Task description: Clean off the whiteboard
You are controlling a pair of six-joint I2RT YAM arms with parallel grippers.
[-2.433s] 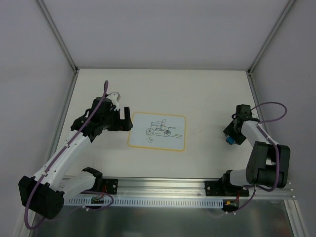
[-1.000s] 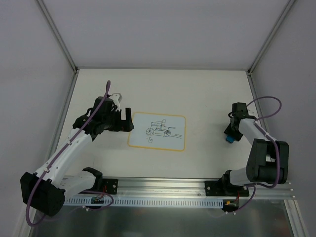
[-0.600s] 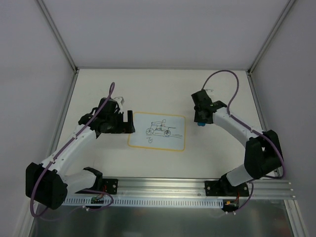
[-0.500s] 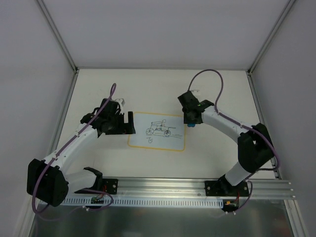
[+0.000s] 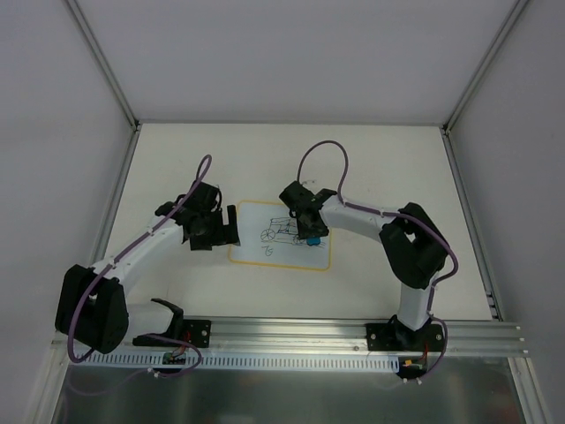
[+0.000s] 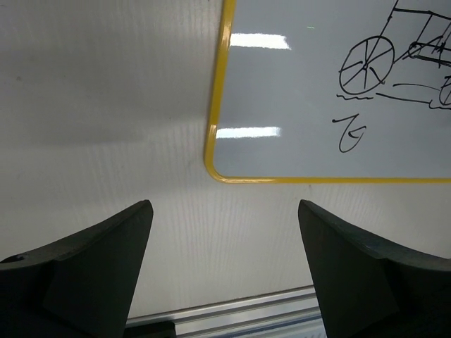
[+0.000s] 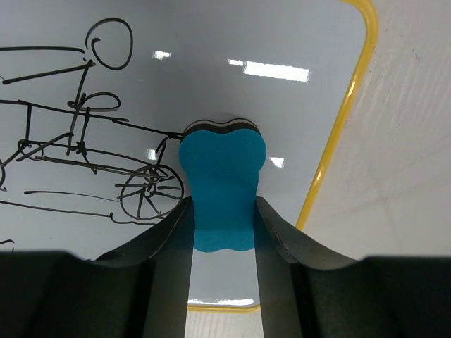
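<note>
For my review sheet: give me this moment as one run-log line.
left hand open, by whiteboard left edge | right hand shut on blue eraser, over whiteboard | sketch unerased

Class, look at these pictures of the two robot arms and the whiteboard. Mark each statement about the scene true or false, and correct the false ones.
1. The right gripper holds a blue eraser. True.
2. The sketch on the whiteboard is wiped away. False: the black line drawing is there.
3. The left gripper is shut. False: its jaws stand open and empty.
4. The whiteboard has a yellow border. True.
5. The blue eraser hangs clear of the whiteboard. False: it is over the whiteboard, beside the sketch's wheel.
</note>
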